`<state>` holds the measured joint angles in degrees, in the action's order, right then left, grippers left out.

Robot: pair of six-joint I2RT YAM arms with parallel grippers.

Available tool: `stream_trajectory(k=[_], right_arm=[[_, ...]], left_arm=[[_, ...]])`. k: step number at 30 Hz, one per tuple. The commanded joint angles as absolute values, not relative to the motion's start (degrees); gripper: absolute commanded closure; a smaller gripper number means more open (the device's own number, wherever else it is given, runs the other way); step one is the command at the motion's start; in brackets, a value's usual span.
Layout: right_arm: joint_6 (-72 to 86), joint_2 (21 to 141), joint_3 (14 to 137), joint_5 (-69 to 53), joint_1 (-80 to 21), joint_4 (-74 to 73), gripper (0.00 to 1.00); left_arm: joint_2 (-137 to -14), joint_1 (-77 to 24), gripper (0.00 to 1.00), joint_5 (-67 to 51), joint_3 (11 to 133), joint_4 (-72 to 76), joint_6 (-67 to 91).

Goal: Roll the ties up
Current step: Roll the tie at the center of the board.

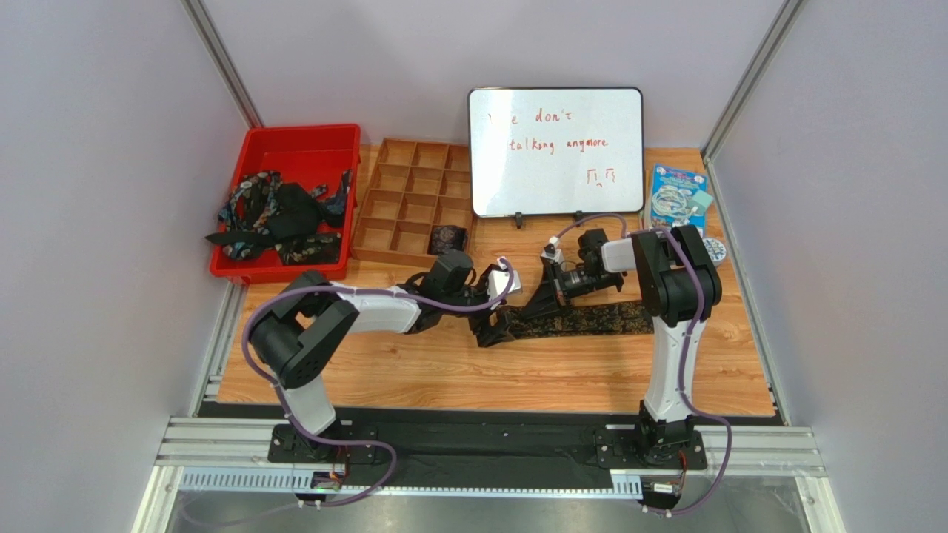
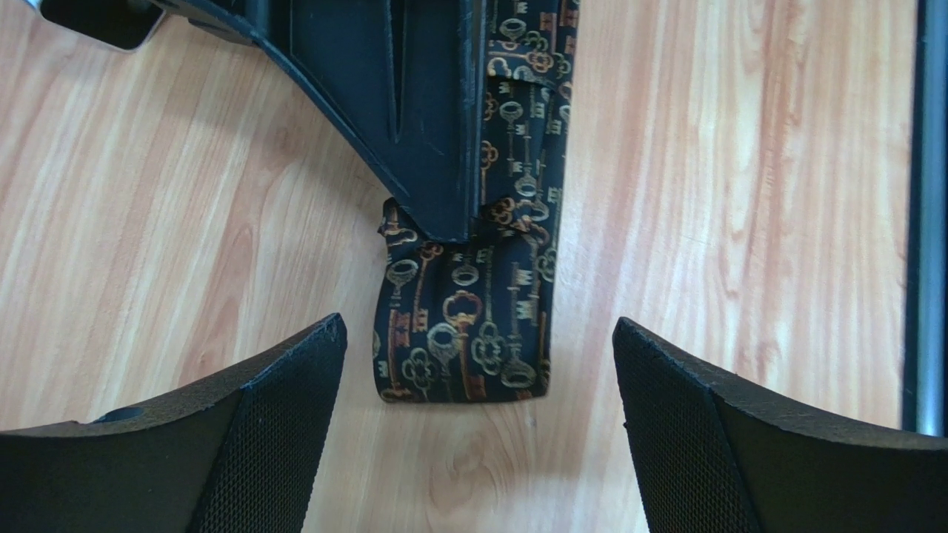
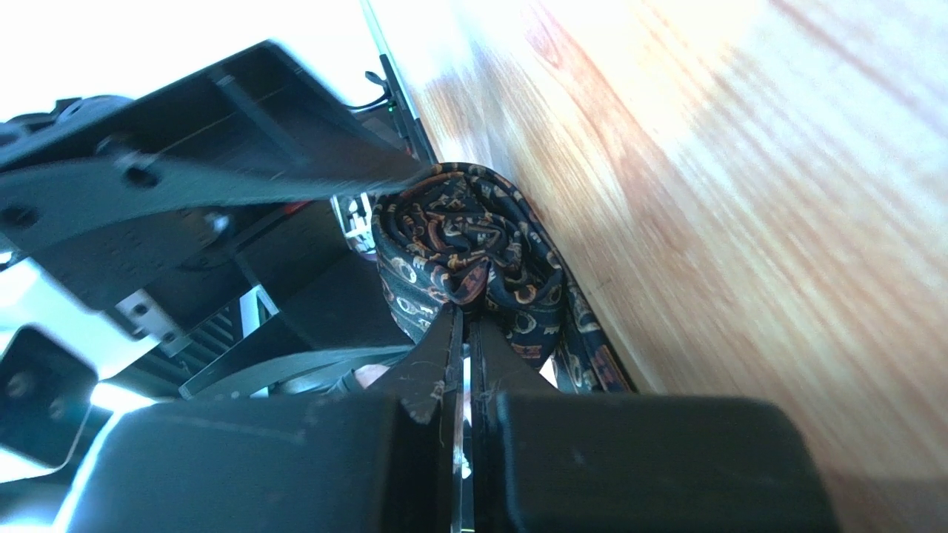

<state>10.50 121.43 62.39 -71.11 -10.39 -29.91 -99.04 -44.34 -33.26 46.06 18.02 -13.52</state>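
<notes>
Where the two arms rose from the near edge of the table (image 1: 445, 378), both bent inward toward its middle. A dark tie (image 1: 590, 320) printed with gold and brown keys lay flat on the wood between them, running from the centre out to the right.

The left gripper (image 2: 479, 328) hovered over the tie's left end with its fingers (image 2: 278, 433) spread wide. One finger stood on each side of the fabric, and neither touched it. In the left wrist view the end of the tie sat folded back on itself, with a black finger of the other arm lying across it.

The right gripper (image 3: 462, 322) came in from the far right side with its fingers pressed together, pinching the curled end of the tie. In the right wrist view the fabric made a small, loose coil just past the fingertips, resting on the table.

Farther back, a wooden compartment tray (image 1: 406, 183) held a coiled tie (image 1: 447, 237) in a near right cell. To its left a red bin (image 1: 300, 133) held a heap of ties (image 1: 278, 213), one hanging over the near left rim. A whiteboard (image 1: 556, 150) with red writing stood at the far edge, and a blue packet (image 1: 677, 194) lay to its right.
</notes>
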Motion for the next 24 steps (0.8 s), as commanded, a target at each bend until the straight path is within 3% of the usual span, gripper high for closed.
stream_trajectory(k=[1, 9, 12, 16, 18, 21, 24], right_arm=[[10.99, 125.51, 59.59, -63.81, -8.97, -34.71, 1.00], [9.14, 125.77, 59.50, -64.34, -8.70, -36.21, 1.00], [8.27, 125.68, 59.85, -64.16, -8.79, -37.00, 1.00], [5.20, 125.60, 62.65, -64.42, -8.79, -40.94, 0.99], [3.09, 124.46, 64.59, -64.25, -8.70, -43.84, 0.93], [1.50, 121.13, 67.23, -63.90, -7.83, -47.98, 0.74], [-1.39, 118.31, 69.60, -63.29, -7.12, -53.07, 0.67]], left_arm=[[-102.74, -45.61, 0.07, -34.63, 45.88, 28.82, -12.04], [-108.89, -47.55, 0.23, -30.50, 47.72, 31.82, -12.74], [-109.42, -48.08, 0.35, -30.06, 49.74, 27.26, -14.06], [-107.76, -48.25, 0.59, -29.36, 51.06, 19.44, -18.44], [-107.05, -48.25, 0.66, -28.31, 52.46, 13.90, -19.59], [-106.35, -48.69, 0.77, -25.94, 54.13, 8.54, -21.62], [-107.05, -49.39, 0.82, -23.82, 57.38, 2.30, -22.50]])
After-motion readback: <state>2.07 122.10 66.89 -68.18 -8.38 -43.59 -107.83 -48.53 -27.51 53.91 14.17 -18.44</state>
